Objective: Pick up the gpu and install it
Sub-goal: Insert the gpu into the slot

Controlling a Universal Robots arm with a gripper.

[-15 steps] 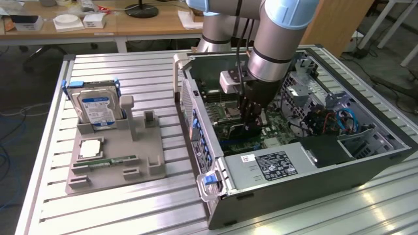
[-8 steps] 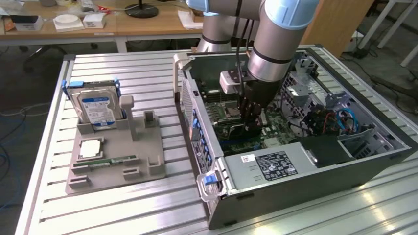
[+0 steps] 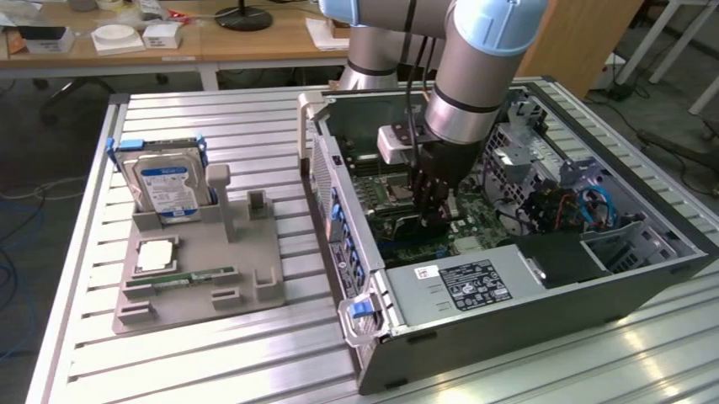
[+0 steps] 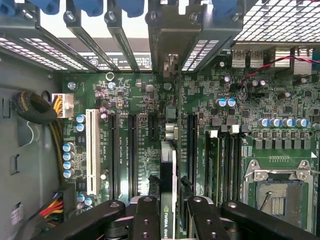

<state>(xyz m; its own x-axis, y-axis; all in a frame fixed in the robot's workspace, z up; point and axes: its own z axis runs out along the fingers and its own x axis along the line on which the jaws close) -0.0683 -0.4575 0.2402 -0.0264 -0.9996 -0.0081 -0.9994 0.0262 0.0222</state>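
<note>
Item: thin green-and-black gpu card (image 4: 169, 200), edge-on — clenched between black gripper (image 4: 169, 210) fingers over the green motherboard (image 4: 140, 140), slots toward twelve o'clock. Judged light, rigid, fragile (hold edges only).

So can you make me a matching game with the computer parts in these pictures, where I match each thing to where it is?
Things:
1. flat green graphics card with black face
2. silver hard drive with blue-white label
3. narrow green memory stick
4. black robot tool

Places:
A. lying flat in the grey holder tray
B. standing upright in the holder, blue clips around it
C. down inside the open grey computer case
D. edge-on between the tool's fingers, over the green motherboard

Pairs: 1-D, 2-B, 3-A, 4-C
</note>
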